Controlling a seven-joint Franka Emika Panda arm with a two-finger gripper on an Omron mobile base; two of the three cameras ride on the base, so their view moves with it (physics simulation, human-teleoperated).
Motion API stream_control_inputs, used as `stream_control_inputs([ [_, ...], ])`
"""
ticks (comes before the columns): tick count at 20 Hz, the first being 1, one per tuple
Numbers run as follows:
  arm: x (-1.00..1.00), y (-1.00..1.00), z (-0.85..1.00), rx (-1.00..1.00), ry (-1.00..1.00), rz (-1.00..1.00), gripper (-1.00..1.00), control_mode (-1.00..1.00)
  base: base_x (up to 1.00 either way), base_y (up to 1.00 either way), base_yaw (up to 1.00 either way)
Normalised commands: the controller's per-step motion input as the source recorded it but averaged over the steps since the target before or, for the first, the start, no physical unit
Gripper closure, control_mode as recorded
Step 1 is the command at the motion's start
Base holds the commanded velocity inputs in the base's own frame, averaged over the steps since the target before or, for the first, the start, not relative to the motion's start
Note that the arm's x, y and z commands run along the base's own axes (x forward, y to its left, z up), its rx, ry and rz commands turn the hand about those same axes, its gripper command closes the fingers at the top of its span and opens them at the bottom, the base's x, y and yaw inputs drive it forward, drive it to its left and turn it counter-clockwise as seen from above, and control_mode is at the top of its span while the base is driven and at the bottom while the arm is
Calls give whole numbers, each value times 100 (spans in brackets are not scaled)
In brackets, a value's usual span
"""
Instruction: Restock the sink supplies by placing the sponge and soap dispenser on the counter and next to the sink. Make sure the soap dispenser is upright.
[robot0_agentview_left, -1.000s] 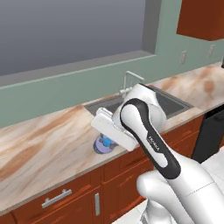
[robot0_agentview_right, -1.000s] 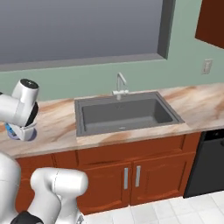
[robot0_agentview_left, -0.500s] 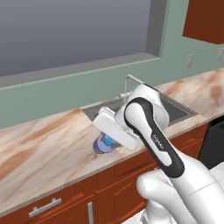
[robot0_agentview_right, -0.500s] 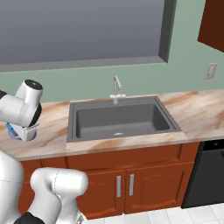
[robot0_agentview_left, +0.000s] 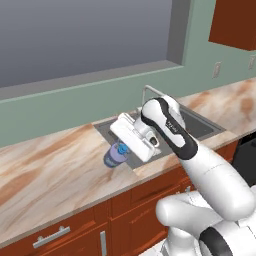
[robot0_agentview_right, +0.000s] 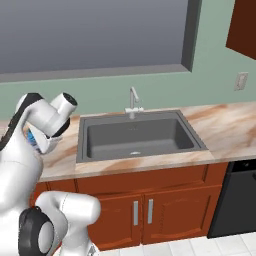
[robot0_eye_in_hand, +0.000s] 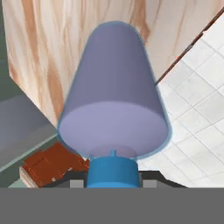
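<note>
Both fingers (robot0_agentview_left: 121, 148) clasp the soap dispenser (robot0_agentview_left: 114, 155) between them.

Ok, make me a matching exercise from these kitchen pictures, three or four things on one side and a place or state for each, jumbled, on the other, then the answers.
Things:
1. soap dispenser
2. sink
3. faucet
4. gripper

Places or states:
A. stands at the back rim of the basin, under the window
B. shut on the bottle's blue pump end
C. held above the marbled counter, just left of the basin
D. recessed in the worktop, grey steel

Pairs: 1-C, 2-D, 3-A, 4-B
</note>
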Motion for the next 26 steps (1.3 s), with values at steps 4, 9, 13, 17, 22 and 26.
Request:
stream_control_inputs([
  [4,77,-8,-4,19,22,-2,100,-100,0,0,0],
  [9,64,0,-15,15,17,-14,100,-100,0,0,0],
  [13,49,0,-18,1,6,-30,100,-100,0,0,0],
  [17,41,1,-9,-1,5,-37,100,-100,0,0,0],
  [22,45,12,-12,-2,7,-36,100,-100,0,0,0],
  [26,56,45,-19,0,15,-18,100,-100,0,0,0],
])
